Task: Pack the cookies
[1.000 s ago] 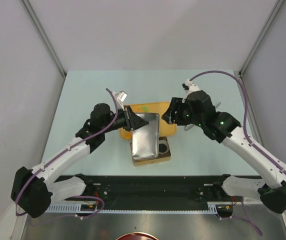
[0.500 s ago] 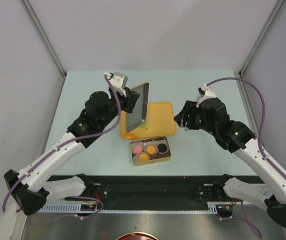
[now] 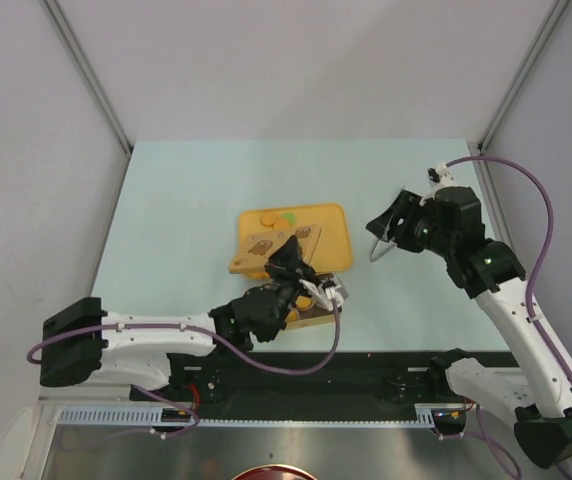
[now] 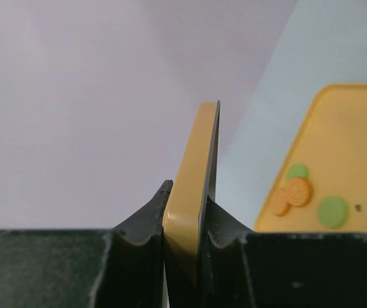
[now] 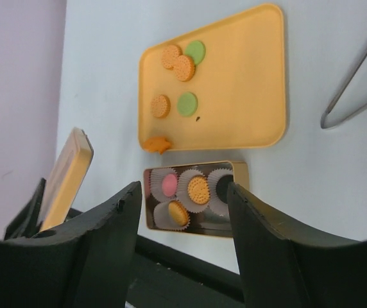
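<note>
Several orange and green cookies (image 5: 184, 67) lie on the yellow tray (image 5: 247, 96), also seen in the left wrist view (image 4: 297, 192). The gold tin (image 5: 240, 170) holds white paper cups with a pink cookie (image 5: 169, 185), two orange cookies (image 5: 198, 189) and a black one (image 5: 224, 186). My left gripper (image 4: 188, 199) is shut on the tin's lid (image 4: 199, 147), held on edge; from above the lid hangs over the tray and the left gripper (image 3: 291, 262) over the tin, which is mostly hidden. My right gripper (image 5: 182, 187) (image 3: 384, 225) is open and empty, raised to the right of the tray.
Metal tongs (image 5: 357, 90) lie on the table right of the tray, just below my right gripper in the top view (image 3: 376, 250). A small orange fish-shaped piece (image 5: 156, 144) sits on the tray's near edge. Grey walls close in both sides.
The left arm lifted the lid off the tin, stood it upright over the tray, then turned and now holds it above the tray. The right gripper drew back to the right.
</note>
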Robot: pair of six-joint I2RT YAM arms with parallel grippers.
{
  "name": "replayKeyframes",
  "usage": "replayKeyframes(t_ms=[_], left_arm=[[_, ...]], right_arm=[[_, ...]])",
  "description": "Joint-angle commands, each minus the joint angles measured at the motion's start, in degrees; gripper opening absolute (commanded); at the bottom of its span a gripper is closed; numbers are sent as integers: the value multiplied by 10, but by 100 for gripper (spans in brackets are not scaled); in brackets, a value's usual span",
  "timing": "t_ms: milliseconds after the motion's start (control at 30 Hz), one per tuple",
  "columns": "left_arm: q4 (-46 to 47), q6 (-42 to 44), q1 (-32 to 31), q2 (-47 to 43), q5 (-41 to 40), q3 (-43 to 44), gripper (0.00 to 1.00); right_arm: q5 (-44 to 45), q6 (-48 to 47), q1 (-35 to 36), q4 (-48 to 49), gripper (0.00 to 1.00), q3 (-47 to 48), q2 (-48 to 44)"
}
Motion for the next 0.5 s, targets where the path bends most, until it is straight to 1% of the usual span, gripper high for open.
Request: replayKeyframes(t_ms=[0, 33, 67, 133, 233, 267, 367, 467], left_arm=[[269, 260, -27, -41, 6, -92, 0], [283, 302, -37, -46, 32, -112, 0], [292, 316, -43, -52, 35, -127, 0], [281, 322, -61, -61, 28, -140, 0], [314, 333, -84, -58, 28, -156, 0], [329, 337, -91, -54, 30, -158, 0], [410, 361, -117, -25, 44, -164, 0], [437, 377, -136, 4, 54, -157, 0]], right_arm=[[-196, 14, -74, 13, 61, -8, -6], [-220, 15, -90, 13, 61, -10, 1], [-258, 17, -95, 18, 61, -17, 6], [-286, 16, -98, 26, 61, -25, 17], [-349, 34, -96, 64, 61, -50, 33], [-363, 45, -93, 99, 61, -59, 36], [-389, 76, -70, 154, 61, -82, 48], [-397, 84, -52, 180, 61, -80, 60]])
